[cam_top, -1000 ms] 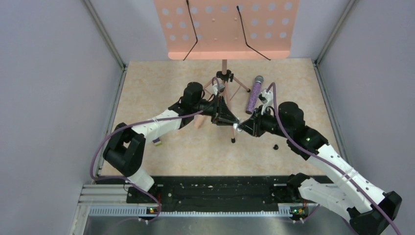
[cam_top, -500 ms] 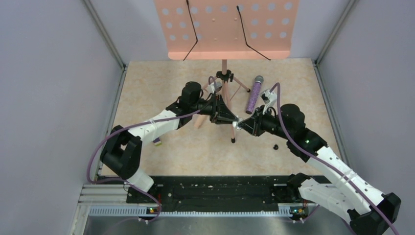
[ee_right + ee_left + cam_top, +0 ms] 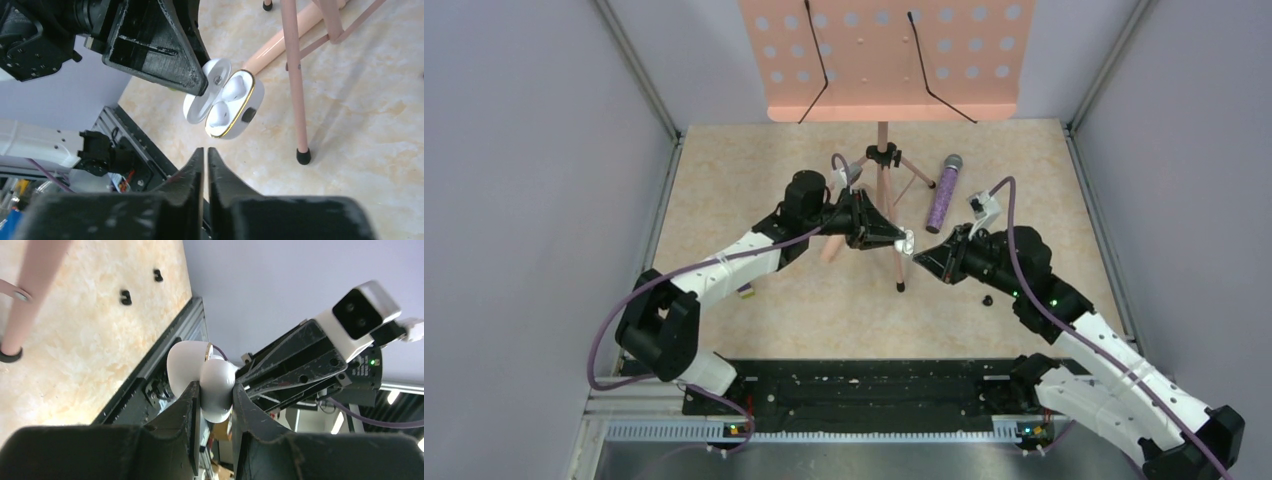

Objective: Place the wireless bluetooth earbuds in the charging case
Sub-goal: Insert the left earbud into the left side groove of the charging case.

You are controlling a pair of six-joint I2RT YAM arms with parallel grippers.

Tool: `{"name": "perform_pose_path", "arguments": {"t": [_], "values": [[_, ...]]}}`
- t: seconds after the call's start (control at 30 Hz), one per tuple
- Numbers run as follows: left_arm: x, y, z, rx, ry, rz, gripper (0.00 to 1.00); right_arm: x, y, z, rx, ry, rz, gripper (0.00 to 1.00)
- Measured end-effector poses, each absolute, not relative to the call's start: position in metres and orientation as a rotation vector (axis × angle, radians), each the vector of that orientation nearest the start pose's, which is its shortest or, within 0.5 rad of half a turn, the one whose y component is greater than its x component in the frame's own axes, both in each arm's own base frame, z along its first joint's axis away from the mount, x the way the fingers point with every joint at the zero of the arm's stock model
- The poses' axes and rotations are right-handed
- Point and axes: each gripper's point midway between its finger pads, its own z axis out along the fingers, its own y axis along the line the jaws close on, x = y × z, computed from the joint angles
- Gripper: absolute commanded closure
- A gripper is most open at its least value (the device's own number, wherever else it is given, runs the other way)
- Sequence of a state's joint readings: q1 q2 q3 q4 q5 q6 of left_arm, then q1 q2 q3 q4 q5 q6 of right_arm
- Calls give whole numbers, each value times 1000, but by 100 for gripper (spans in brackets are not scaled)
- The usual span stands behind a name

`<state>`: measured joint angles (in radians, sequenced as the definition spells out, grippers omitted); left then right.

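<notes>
Clearly, the charging case (image 3: 239,116) is a white shell with a gold rim, and it hangs in the air a little above the middle of the right wrist picture, well above the table (image 3: 754,180). Its lid (image 3: 197,107) is swung open toward the left, and inside the rim sit two white rounded pieces that seem to be the earbuds (image 3: 234,90), each in its own well, though I cannot tell this for sure. The left gripper (image 3: 215,390) is clenched on the case: in the left wrist view both black fingers press on the white body from the two sides. In the top view the case (image 3: 906,242) is a small white spot near the centre, at the tip of the left gripper. The right gripper (image 3: 204,155) points at the case from just below it and does not touch it; its jaws are pressed almost together with only a thin slit, and nothing shows between them. Behind the case stands a pink music stand (image 3: 884,60) on tripod legs, and one leg (image 3: 292,75) with a black foot comes down at the right of the right wrist picture. A glittery purple microphone (image 3: 943,192) lies on the table, right of the stand's pole. A small black piece (image 3: 987,299) lies near the right arm.
</notes>
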<state>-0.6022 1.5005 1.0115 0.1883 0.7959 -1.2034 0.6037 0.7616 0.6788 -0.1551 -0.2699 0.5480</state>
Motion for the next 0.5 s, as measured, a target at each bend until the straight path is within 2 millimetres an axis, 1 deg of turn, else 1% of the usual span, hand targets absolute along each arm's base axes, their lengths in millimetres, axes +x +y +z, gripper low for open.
{"name": "perform_pose_path", "arguments": {"t": [0.1,0.27,0.33,0.4,0.5], "values": [[255,-352,250,-39,2266,-1816,100,206,226,239,-214,1927,1068,100],[262,-349,252,-66,2232,-1791,100,208,227,232,-146,1934,1096,100],[262,-349,254,-67,2220,-1787,100,209,227,232,-125,1934,1103,94],[263,-349,255,-66,2215,-1784,100,210,228,235,-112,1921,1112,90],[263,-349,256,-61,2210,-1782,100,213,226,241,-99,1895,1105,78]]}}
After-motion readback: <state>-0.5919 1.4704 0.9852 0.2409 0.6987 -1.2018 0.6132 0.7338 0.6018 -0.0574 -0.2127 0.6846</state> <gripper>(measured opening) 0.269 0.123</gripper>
